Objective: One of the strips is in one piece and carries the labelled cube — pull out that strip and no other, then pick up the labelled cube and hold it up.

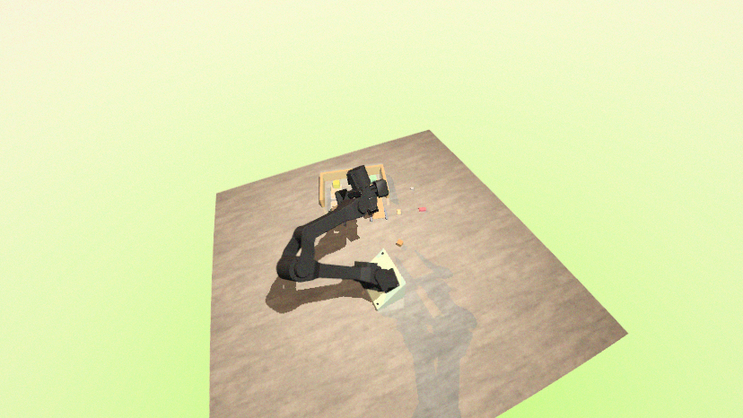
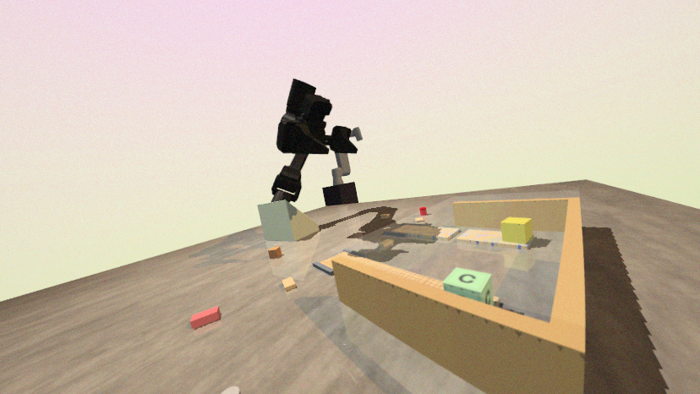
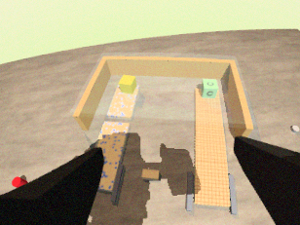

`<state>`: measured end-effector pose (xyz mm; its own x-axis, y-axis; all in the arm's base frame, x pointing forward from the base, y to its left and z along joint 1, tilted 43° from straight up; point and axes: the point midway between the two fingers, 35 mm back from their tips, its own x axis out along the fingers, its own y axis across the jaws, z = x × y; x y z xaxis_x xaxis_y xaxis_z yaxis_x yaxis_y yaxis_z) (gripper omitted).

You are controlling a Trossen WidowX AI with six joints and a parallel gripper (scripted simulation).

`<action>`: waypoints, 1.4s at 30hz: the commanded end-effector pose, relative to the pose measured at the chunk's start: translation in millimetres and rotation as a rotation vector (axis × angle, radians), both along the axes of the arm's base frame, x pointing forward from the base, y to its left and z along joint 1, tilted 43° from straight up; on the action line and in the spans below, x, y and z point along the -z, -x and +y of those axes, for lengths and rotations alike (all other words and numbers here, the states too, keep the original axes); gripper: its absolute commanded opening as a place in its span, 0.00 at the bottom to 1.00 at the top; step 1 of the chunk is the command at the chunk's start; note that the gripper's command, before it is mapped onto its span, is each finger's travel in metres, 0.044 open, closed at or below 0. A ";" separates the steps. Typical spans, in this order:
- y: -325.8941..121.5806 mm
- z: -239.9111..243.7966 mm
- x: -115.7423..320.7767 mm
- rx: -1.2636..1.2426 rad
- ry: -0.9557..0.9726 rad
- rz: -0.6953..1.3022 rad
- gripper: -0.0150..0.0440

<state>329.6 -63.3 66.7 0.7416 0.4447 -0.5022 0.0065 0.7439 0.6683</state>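
A green cube (image 1: 373, 178) (image 2: 467, 282) (image 3: 209, 89) labelled C sits on the far end of the right strip (image 2: 411, 274) (image 3: 210, 145), which looks unbroken in the wrist view. A plain yellow cube (image 1: 336, 183) (image 2: 516, 230) (image 3: 128, 84) sits on the far piece of the left strip (image 2: 482, 237) (image 3: 122, 103). A gap separates that piece from the near piece (image 3: 112, 160). My gripper (image 1: 361, 192) (image 2: 329, 141) (image 3: 168, 149) is open and empty, high above the strips' near ends. In the wrist view the right strip lies between the fingers; the left finger covers part of the left strip's edge.
A wooden wall (image 1: 321, 191) (image 2: 416, 318) (image 3: 170, 67) encloses the far ends on three sides, with clear panels around it. Dark rails (image 3: 190, 191) flank the near ends. A tan block (image 3: 150, 174) lies between the strips. A red block (image 1: 422, 209) (image 2: 205, 317) and orange cube (image 1: 399, 242) (image 2: 275, 252) lie outside.
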 end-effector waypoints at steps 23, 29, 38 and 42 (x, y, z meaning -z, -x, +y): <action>-26.7 18.4 131.5 -0.487 -0.067 0.819 0.25; -26.1 19.1 132.3 -0.493 -0.069 0.825 0.25; -26.1 27.8 142.5 -0.492 -0.069 0.824 0.25; -25.9 32.3 147.6 -0.492 -0.069 0.824 0.25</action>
<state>357.8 -35.7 -74.4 -0.1035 0.6553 -0.7482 0.1816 0.7521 0.6335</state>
